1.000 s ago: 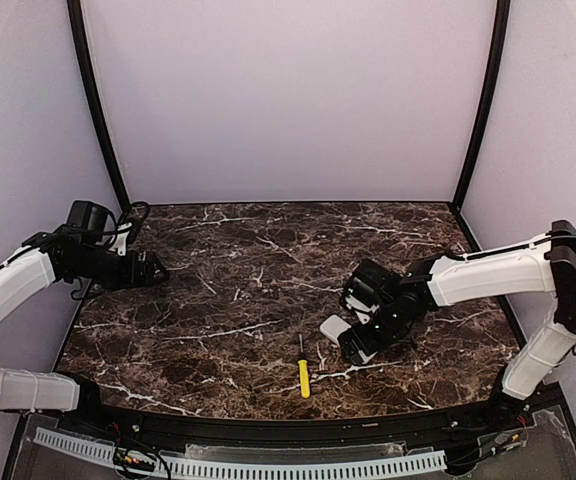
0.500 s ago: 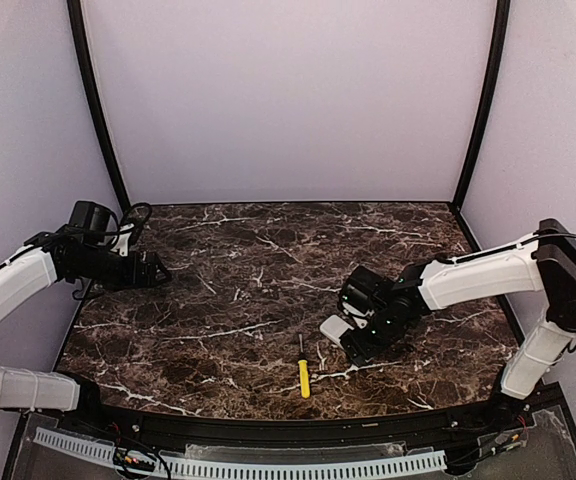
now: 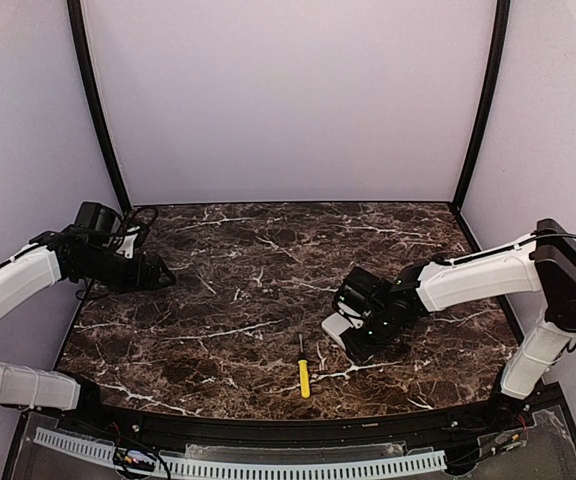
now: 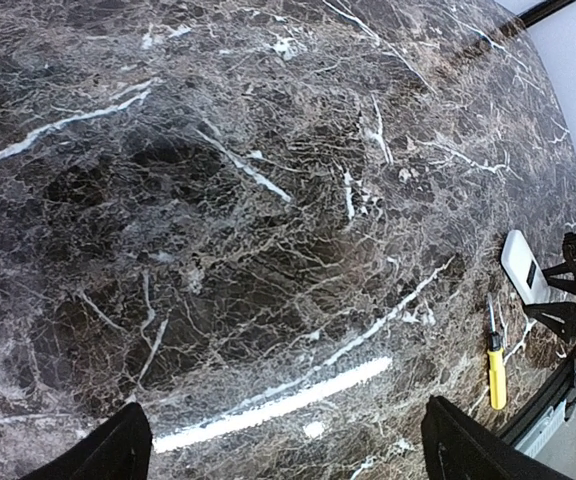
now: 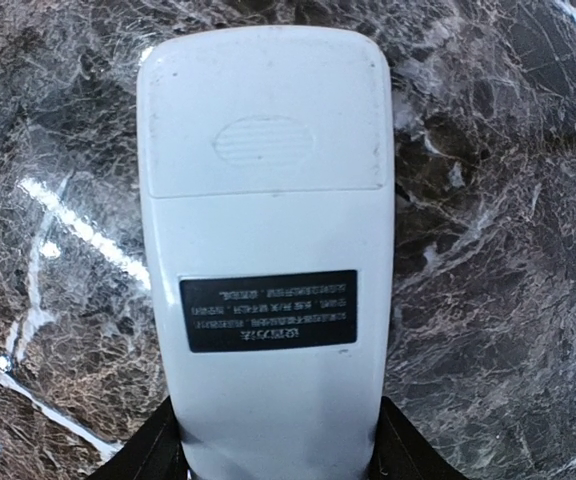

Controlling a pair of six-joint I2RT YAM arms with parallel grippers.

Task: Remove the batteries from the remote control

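**Right claw on remote control, cover on, batteries out of sight**

remote control [image 5: 268,230]: flat on the counter [image 3: 228,300], back face up. A dark printed label [image 5: 268,310] runs across its middle, text too small to read. The battery cover [image 5: 263,120] takes the end farthest from the right wrist camera, with a ribbed oval thumb patch [image 5: 264,140] in its centre. Its seam sits flush with the body. Cover is on, so the batteries are hidden in every view.

right claw [image 5: 278,450]: down over the remote control's other end, one finger [image 5: 156,452] against each long edge, no gap showing on either side. Reads as a pinch on the remote control, jaws part-way in. In the top view the claw head covers most of it; only the left end shows white.

left claw [image 4: 288,455]: spread wide, gripping nothing. It hovers above the counter, well apart from the remote control and far off to its left. Its wrist camera catches the remote control small at the right edge of the view, with the right claw at it.

screwdriver [image 3: 303,368], yellow handle: on the counter near the remote control, on the arm-base side and slightly left. Apart from it, not touching. Shaft points away from the bases, handle nearer them.
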